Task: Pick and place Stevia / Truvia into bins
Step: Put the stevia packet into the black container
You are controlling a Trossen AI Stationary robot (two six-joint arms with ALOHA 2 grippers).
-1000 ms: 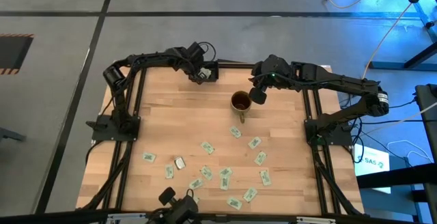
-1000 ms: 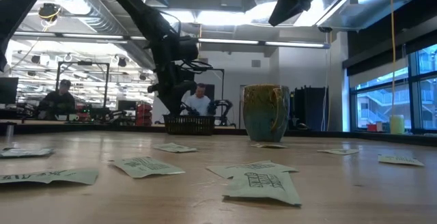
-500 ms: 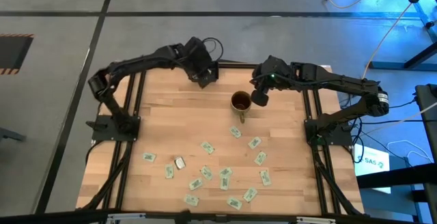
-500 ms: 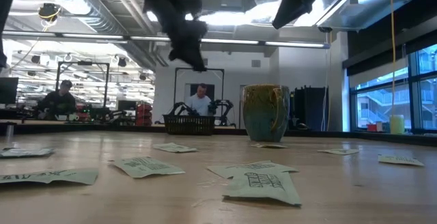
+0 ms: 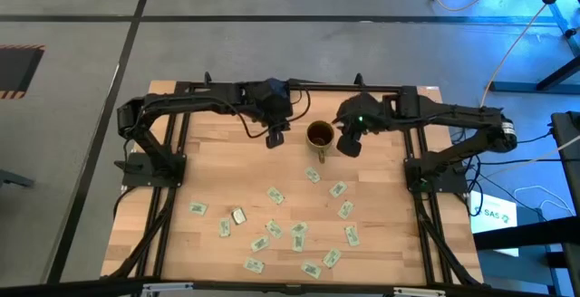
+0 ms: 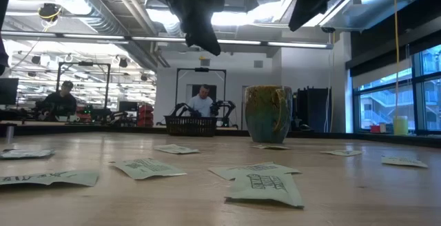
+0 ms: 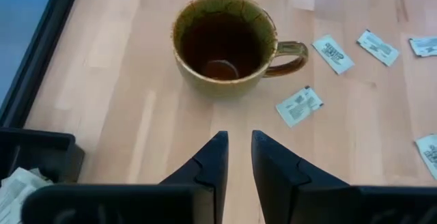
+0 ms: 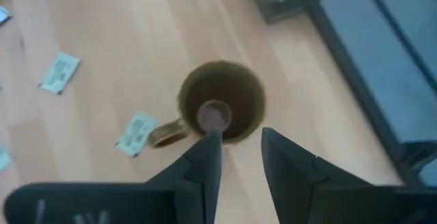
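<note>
The brown-gold mug (image 5: 319,135) stands upright on the table's far half, handle toward the near edge. My left gripper (image 5: 276,138) hovers open just left of it and holds nothing, with the mug (image 7: 225,43) ahead of its fingers. My right gripper (image 5: 350,144) hovers open just right of it, also empty, above the mug (image 8: 222,104). Several green-printed sachets (image 5: 275,195) lie flat across the near half. The black tray (image 7: 41,157) sits at the far edge with sachets (image 7: 15,183) in it. In the high view my left arm hides it.
Two sachets (image 7: 300,104) (image 7: 332,52) lie close to the mug's handle. A pale packet (image 5: 238,215) lies among the sachets. Black frame rails run along the table's left and right edges. Bare wood lies left of the mug. People sit in the room behind (image 6: 202,102).
My left gripper rose from the tray at the far edge. It then swung toward the near edge and right, and now hangs beside the mug's left side. My right gripper shifted a little toward the near edge, beside the mug. Mug and sachets stayed put.
</note>
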